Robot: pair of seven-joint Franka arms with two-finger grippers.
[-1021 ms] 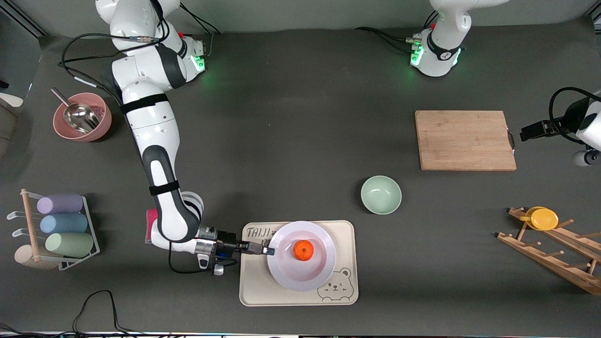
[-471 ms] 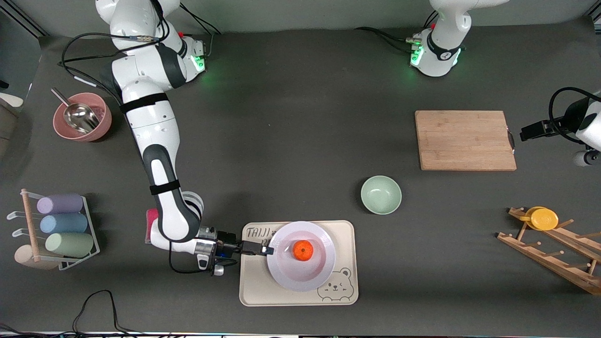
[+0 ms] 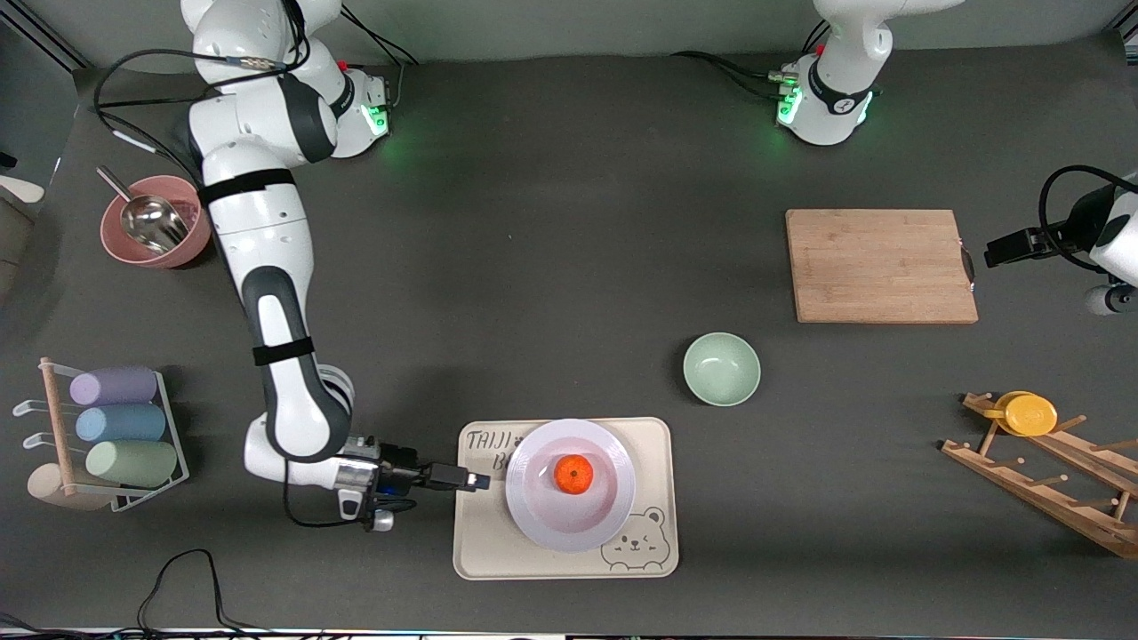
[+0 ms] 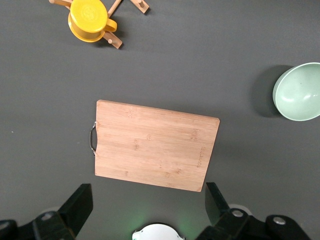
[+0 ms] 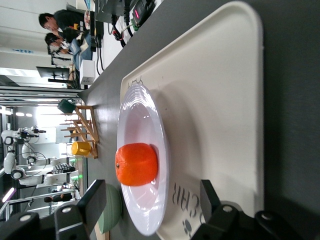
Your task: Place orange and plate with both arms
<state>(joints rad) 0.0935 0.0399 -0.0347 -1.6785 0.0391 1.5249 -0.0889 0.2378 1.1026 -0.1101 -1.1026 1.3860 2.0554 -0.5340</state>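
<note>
Two grippers are mine, and neither holds anything. My right gripper (image 3: 480, 481) sits low over the worktop (image 3: 551, 267) edge of the beige rectangular bear tray (image 3: 480, 542), jaws standing wide, with the round glossy white plate (image 3: 533, 520) just ahead of its fingertips but not touching them. My left gripper (image 4: 147, 210) hangs high over the rectangular bamboo cutting board (image 4: 155, 150), jaws also wide; that arm waits.

Straight ahead of my right gripper, the plate rests flat on the tray, and the small bright-orange fruit (image 3: 574, 474) sits in the plate's well, about at its centre.

As I judge it, the main risk is a clip on the plate's rim. My right fingertips are a little above that raised rim, so any dip in a forward creep or a sideways swing would nudge the plate across the smooth tray, or tip the rim and set the orange rolling out. A descent at an angle could catch the rim from above.

From my right wrist, the orange looks squat, with dimpled glossy skin; it stands above the rim. The plate's wide rim slopes to a shallow well, so it offers little to stop a rolling fruit.
</note>
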